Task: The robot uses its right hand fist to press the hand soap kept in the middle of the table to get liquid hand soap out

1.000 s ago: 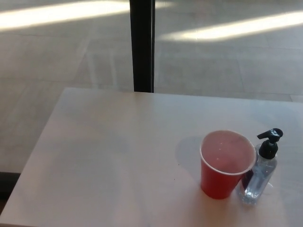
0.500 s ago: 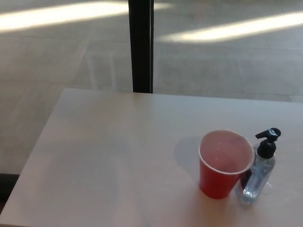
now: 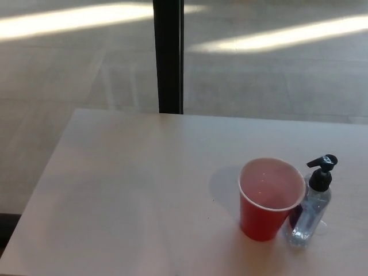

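A clear hand soap bottle [image 3: 309, 214] with a black pump head [image 3: 321, 170] stands upright on the pale table [image 3: 132, 190], toward the right side. Its nozzle points to the left. A red plastic cup [image 3: 269, 199] stands right next to the bottle on its left, touching or nearly touching it, and hides part of the bottle's lower left side. The cup looks empty inside. Neither of my hands shows in the head view.
A dark vertical post [image 3: 168, 56] rises behind the table's far edge. Beyond it lies a grey floor with bright bands of sunlight [image 3: 276, 37]. The table's left edge runs diagonally down toward the lower left corner.
The whole picture has shifted slightly to the left, so the camera has moved. The cup and the bottle keep their places relative to each other.
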